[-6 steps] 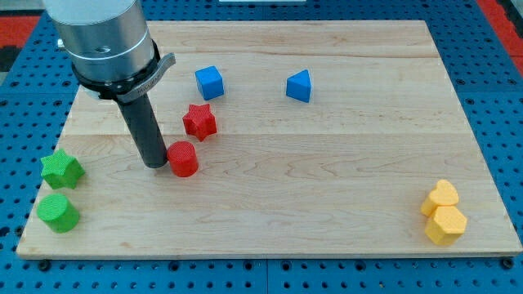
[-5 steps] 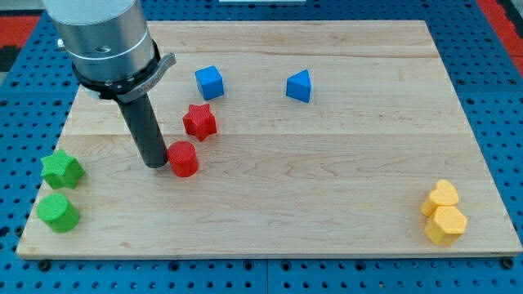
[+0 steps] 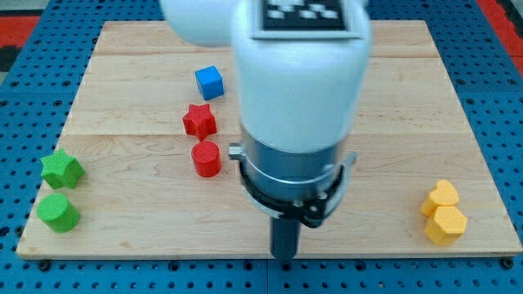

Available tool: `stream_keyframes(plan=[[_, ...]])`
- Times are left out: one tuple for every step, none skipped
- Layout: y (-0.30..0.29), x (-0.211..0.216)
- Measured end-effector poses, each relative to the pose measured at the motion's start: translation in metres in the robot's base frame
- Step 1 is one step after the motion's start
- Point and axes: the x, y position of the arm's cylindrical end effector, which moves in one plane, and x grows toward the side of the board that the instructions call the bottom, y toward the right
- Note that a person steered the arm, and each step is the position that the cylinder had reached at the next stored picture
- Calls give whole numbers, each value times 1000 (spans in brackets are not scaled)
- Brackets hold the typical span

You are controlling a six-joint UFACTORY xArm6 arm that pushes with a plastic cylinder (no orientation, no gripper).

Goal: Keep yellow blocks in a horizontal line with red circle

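Observation:
The red circle [image 3: 206, 158] stands on the wooden board left of centre, just below the red star [image 3: 199, 121]. Two yellow blocks sit touching at the view's lower right: a yellow heart [image 3: 440, 198] above a yellow hexagon [image 3: 446, 224]. My tip [image 3: 283, 256] is at the board's bottom edge near the middle, well right of and below the red circle and far left of the yellow blocks. It touches no block. The arm's body hides the middle of the board.
A blue cube [image 3: 209, 82] lies at the upper left. A green star [image 3: 61, 169] and a green cylinder [image 3: 57, 212] sit at the left edge. The board [image 3: 122, 237] rests on a blue pegboard. The blue block seen earlier at upper middle is hidden by the arm.
My tip has left the red circle's left side and moved far right and down to the board's bottom edge. The red circle now sits slightly further right. The arm covers the upper-middle blue block.

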Motion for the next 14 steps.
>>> stream_keyframes(plan=[[51,0],[135,0],[212,0],[247,-8],[234,-38],[212,-68],[182,-102],[161,-104],[144,-98],[103,-107],[130,-114],[111,-123],[57,-118],[38,-118]])
